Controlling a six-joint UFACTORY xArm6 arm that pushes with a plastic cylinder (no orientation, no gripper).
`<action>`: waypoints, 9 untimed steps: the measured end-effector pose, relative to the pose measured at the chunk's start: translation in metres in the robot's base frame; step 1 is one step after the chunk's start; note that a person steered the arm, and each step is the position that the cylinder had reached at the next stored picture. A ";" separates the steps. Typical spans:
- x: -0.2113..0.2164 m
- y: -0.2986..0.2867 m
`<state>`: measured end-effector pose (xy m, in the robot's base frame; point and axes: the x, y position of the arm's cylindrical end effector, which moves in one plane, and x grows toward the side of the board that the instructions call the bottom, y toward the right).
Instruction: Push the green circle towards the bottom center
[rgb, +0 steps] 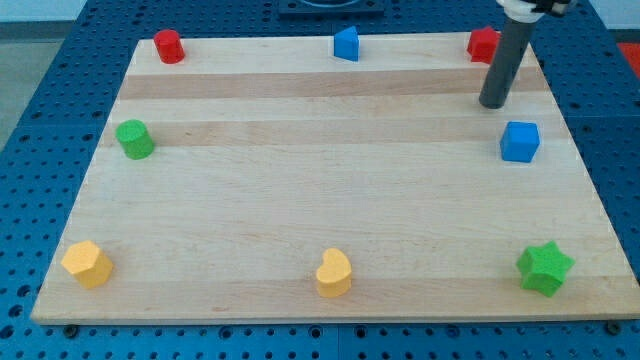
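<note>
Nearest the camera, along the board's bottom edge, sit three blocks: a yellow hexagon-like block (87, 263) at the view's left, a yellow heart (334, 273) at about the middle, and a green star (545, 268) at the view's right. That heart matters to me, since it occupies roughly the spot I am meant to send my target towards.

My target, the green circle (134, 139), stands at the view's left edge of the wooden board (320, 190), about midway up, with open wood all round it. My tip (494, 103) is well apart from it, at the view's upper right, resting between the red block (483, 43) in the top right corner and the blue cube (520, 141) just below it. It touches neither as far as I can tell. The rod has no jaws and holds nothing; it can only shove.

A red cylinder (168, 46) sits at the top left and a blue block (346, 44) at top centre, both out of my way.

I judge the push has not begun. To drive the circle down and rightwards, I would need my tip on its upper-left side, so a long crossing comes first, ending well short of the heart.
</note>
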<state>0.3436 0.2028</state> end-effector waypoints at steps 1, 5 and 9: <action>0.004 -0.018; 0.017 -0.264; 0.033 -0.492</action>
<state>0.3769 -0.2896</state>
